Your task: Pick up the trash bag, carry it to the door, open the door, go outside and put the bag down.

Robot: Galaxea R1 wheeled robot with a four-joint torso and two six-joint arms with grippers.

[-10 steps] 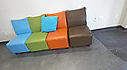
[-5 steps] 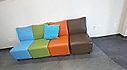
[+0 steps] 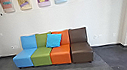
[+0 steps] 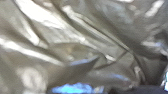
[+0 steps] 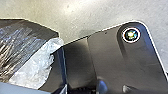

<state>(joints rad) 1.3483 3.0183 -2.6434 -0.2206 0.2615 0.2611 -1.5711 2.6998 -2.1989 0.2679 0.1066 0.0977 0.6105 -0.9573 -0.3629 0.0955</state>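
You're likely at carry step — bag [image 4: 75, 50] fills close foreground in left wrist view. Can't tell either tool's state. Move calls for slow turn clear of chairs [image 3: 41, 57].

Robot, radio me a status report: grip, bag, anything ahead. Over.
Grip unconfirmed, both wrists. Trash bag close against left wrist camera, glossy and creased. Row of four seats ahead along the wall, likely blocking straight travel.

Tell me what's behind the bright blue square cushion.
Behind the cushion, a green padded backrest and an orange padded backrest show partly; whatever it covers is hidden.
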